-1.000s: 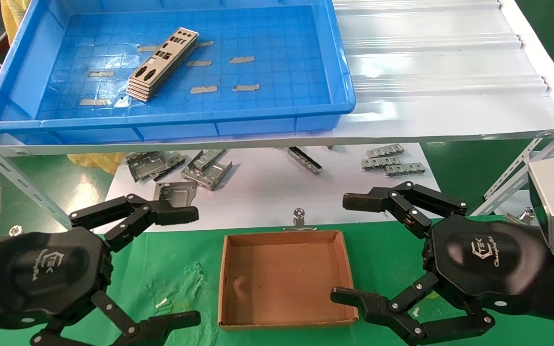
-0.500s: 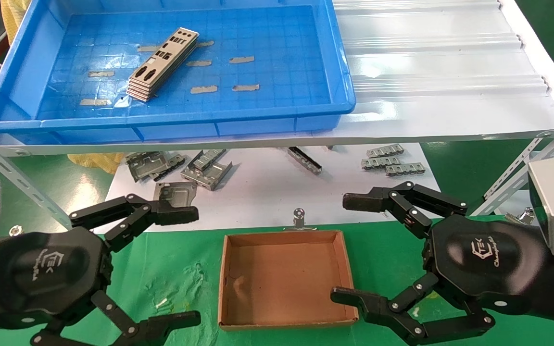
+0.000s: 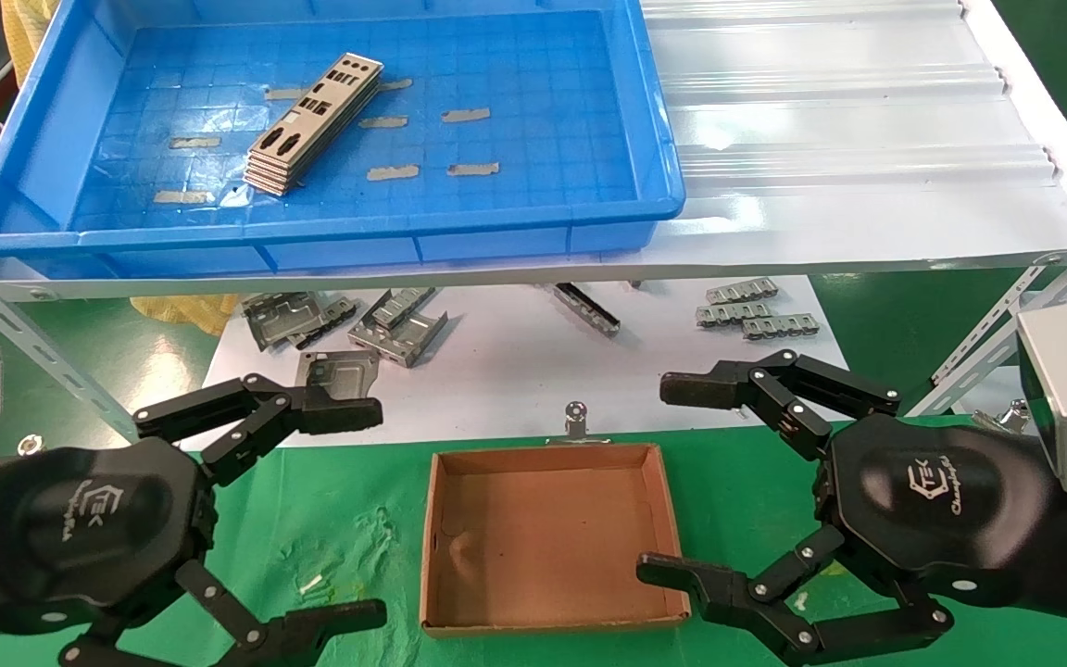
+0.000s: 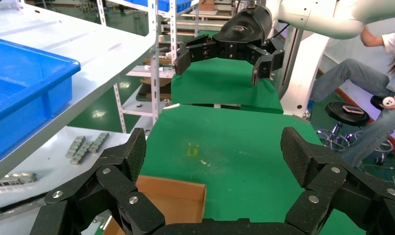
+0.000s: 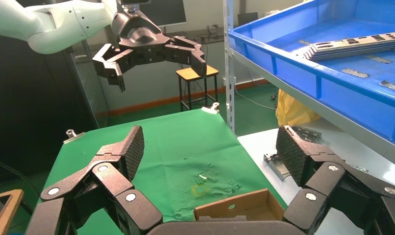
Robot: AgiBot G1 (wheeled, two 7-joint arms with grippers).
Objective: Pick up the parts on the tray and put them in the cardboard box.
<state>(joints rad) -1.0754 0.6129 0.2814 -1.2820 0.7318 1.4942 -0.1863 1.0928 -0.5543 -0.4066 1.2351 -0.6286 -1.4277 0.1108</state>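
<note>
A stack of thin silver-grey parts (image 3: 311, 125) lies slantwise in the left half of the blue tray (image 3: 330, 230) on the raised shelf; the right wrist view shows the stack (image 5: 355, 44) too. The brown cardboard box (image 3: 547, 537) sits empty on the green cloth below, between my two grippers. My left gripper (image 3: 376, 514) hangs open to the left of the box with nothing between its fingers. My right gripper (image 3: 656, 477) is open at the box's right wall, also holding nothing. Both are raised well above the table and well short of the tray.
Bent grey brackets (image 3: 348, 324) and small notched strips (image 3: 756, 310) lie on a white sheet under the shelf. A metal clip (image 3: 575, 417) stands behind the box. The white corrugated shelf (image 3: 848, 120) extends right of the tray, with slanted metal struts (image 3: 987, 333).
</note>
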